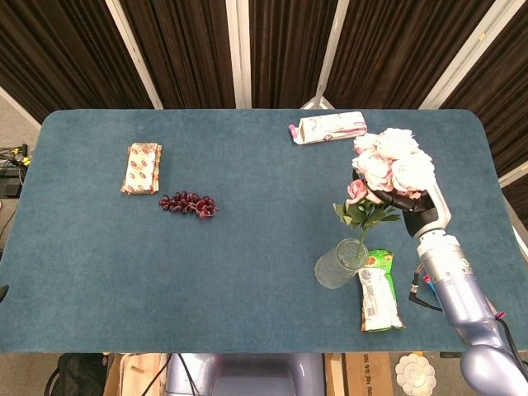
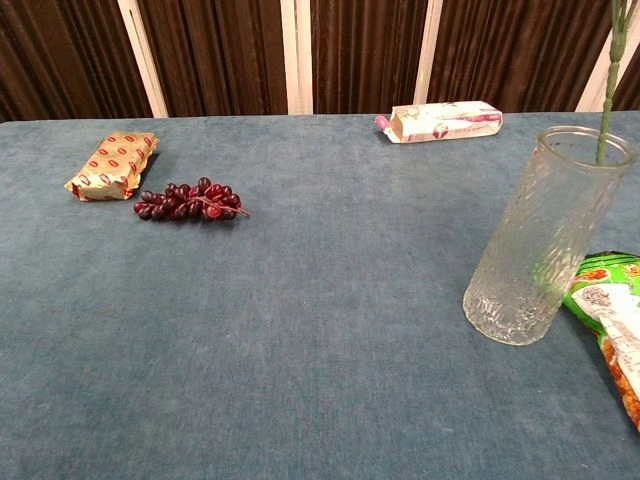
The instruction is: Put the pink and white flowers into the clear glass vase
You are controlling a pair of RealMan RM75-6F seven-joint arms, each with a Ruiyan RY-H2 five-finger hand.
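A: The pink and white flowers [image 1: 388,161], where are they sitting?

B: They are hanging in the air above the right side of the blue table [image 1: 247,280], blooms uppermost, green leaves below, and the thin stem pointing down. In the chest view the stem's tip [image 2: 607,90] is dipping just inside the mouth of the clear glass vase [image 2: 545,240].

A: What is holding them?

B: The right hand [image 1: 412,200] is gripping the bunch just under the blooms, its dark fingers closing around the stems. The silver arm is reaching in from the lower right corner, angling up toward the flowers. The left hand is just showing at the left edge of the head view.

A: And what is lying around the vase?

B: The vase is standing upright. A green snack packet [image 1: 380,290] is lying just beside its base, on the right. A pink and white box [image 1: 328,127] is resting near the far edge, behind the flowers. Well apart to the left, a bunch of dark red grapes [image 1: 188,203] is lying close to a gold packet with red ovals [image 1: 142,167]. Dark curtains are hanging behind the table.
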